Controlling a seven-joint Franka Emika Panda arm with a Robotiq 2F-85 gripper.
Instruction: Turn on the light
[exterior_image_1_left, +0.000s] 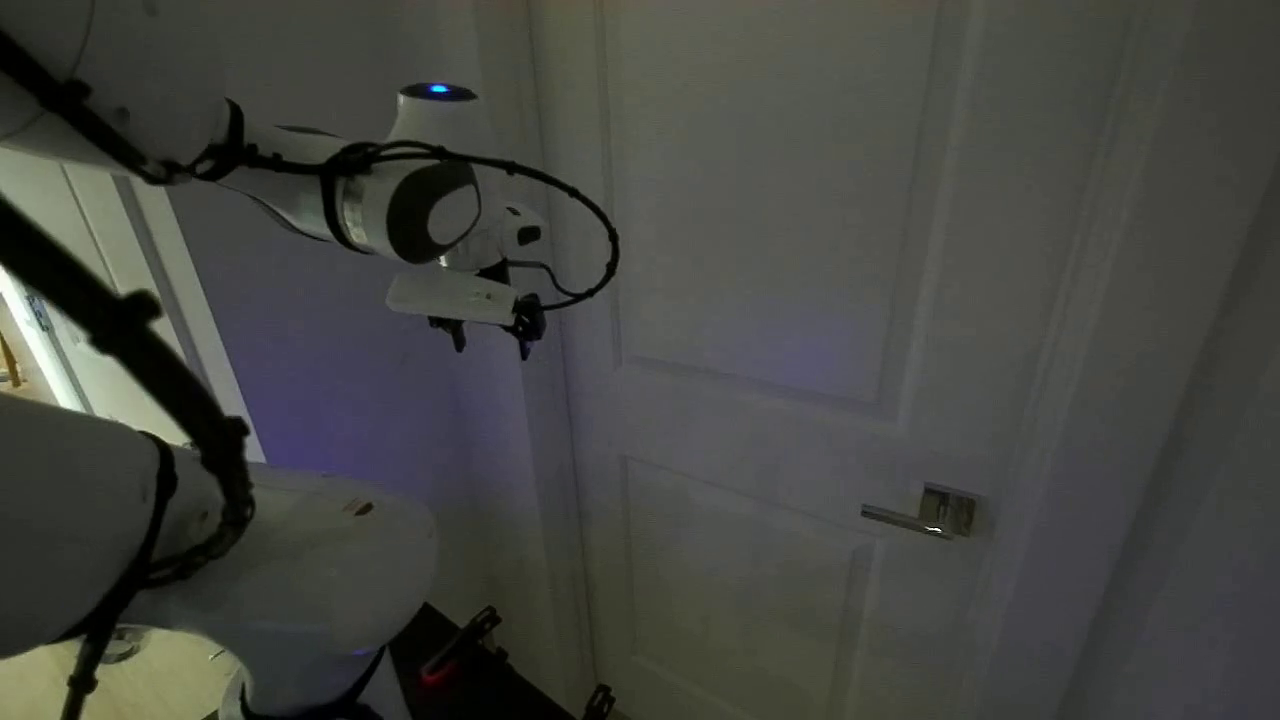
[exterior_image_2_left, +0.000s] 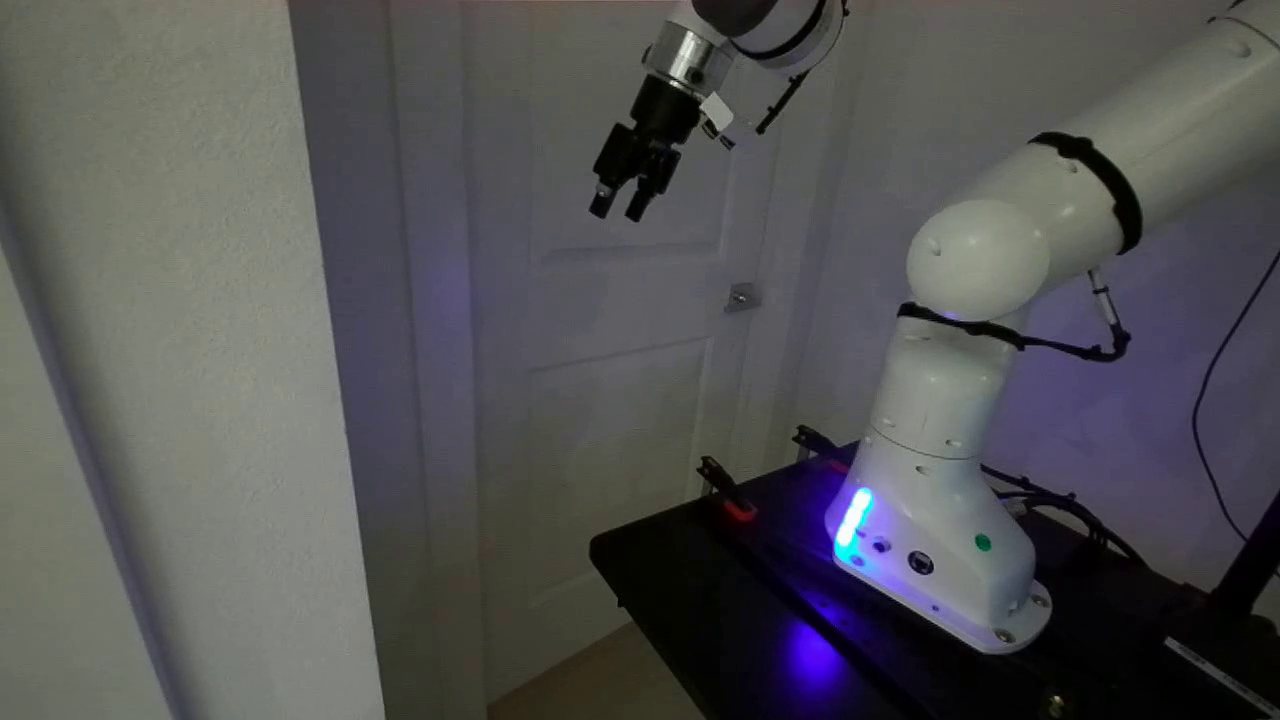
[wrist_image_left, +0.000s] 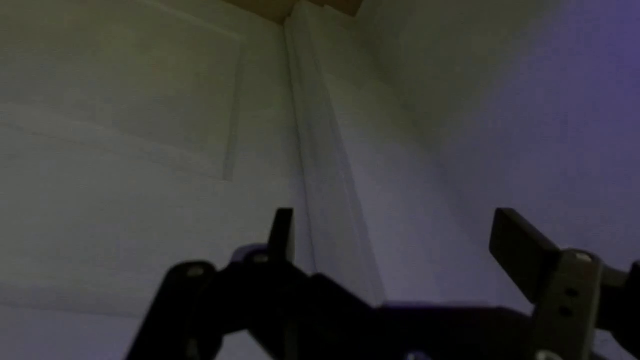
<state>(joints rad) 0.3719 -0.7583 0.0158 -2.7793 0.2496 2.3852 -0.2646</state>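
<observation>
No light switch and no lamp that I can identify shows in any view; the room is dim. My gripper (exterior_image_1_left: 492, 350) hangs from the raised arm, fingers pointing down, in front of the wall beside a white door's frame in an exterior view. In an exterior view the gripper (exterior_image_2_left: 618, 212) is seen high up in front of a white panelled door. In the wrist view the two black fingers of the gripper (wrist_image_left: 392, 220) stand wide apart with nothing between them. Behind them are a white panelled surface, a frame edge and a wall (wrist_image_left: 500, 125) with a bluish tint.
A white door (exterior_image_1_left: 760, 250) has a metal lever handle (exterior_image_1_left: 920, 515). Another view shows a white door (exterior_image_2_left: 620, 300) with a square metal plate (exterior_image_2_left: 741, 297). The robot base stands on a black table (exterior_image_2_left: 650, 580) with clamps (exterior_image_2_left: 728, 488) at its edge. A wall corner (exterior_image_2_left: 180, 300) stands nearby.
</observation>
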